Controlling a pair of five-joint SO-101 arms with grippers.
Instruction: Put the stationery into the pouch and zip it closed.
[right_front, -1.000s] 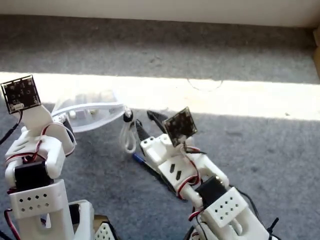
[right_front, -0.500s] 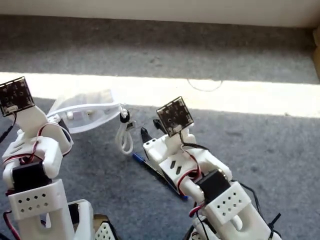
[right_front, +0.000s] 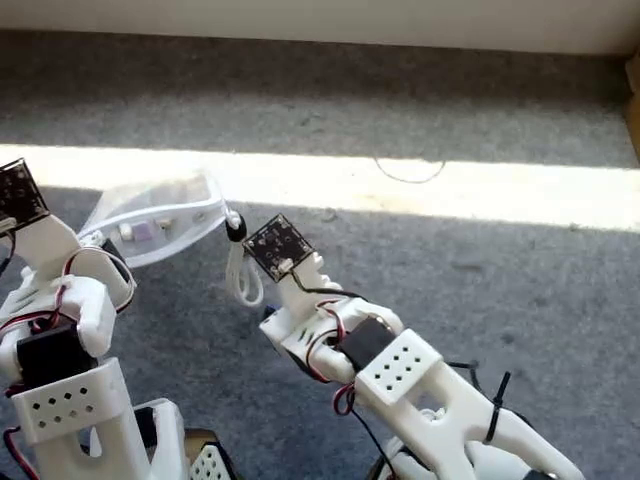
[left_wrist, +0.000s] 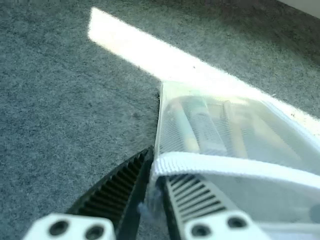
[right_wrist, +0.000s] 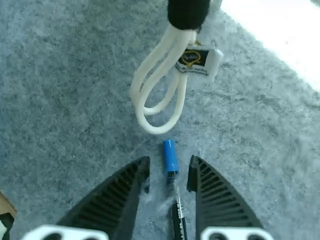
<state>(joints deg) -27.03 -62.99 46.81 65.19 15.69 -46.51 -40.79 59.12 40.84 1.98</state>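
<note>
Pen (right_wrist: 170, 156) cut off at edge

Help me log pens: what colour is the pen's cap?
The cap is blue; right wrist view.

One left claw (left_wrist: 154, 172), one right claw (right_wrist: 169, 161), one mesh pouch (left_wrist: 225, 135), one white cord loop (right_wrist: 157, 95) and one blue-capped pen (right_wrist: 170, 150).

Pouch (right_front: 150, 215) with white cord loop (right_front: 240, 280) attached
</note>
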